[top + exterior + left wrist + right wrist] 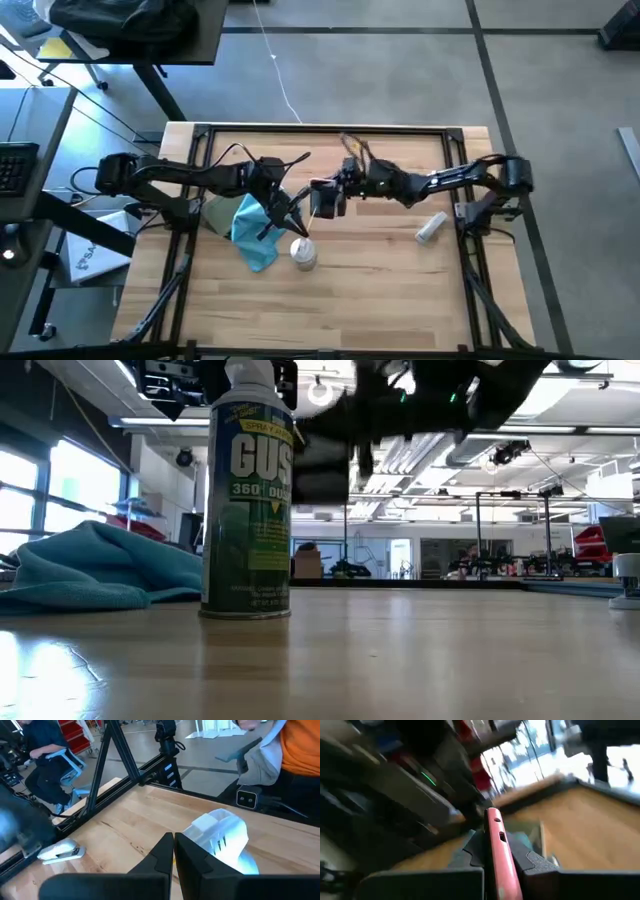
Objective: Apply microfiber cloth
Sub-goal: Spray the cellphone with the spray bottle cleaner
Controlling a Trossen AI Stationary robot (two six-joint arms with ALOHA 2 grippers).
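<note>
Microfiber cloth (252, 232) lies crumpled on the bench left of centre — long axis runs from the far-left down toward the near edge. Spray can (303, 253) stands upright just beside its near end. Left gripper (296, 228) hovers over the can, fingers pressed together, empty. Right gripper (318, 198) — clamped on a thin red tool (496, 851).

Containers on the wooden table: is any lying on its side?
No, the small white thing on the right arm's side is a stapler; the green-labelled metal spray can stands upright beside the light-blue microfiber cloth.
</note>
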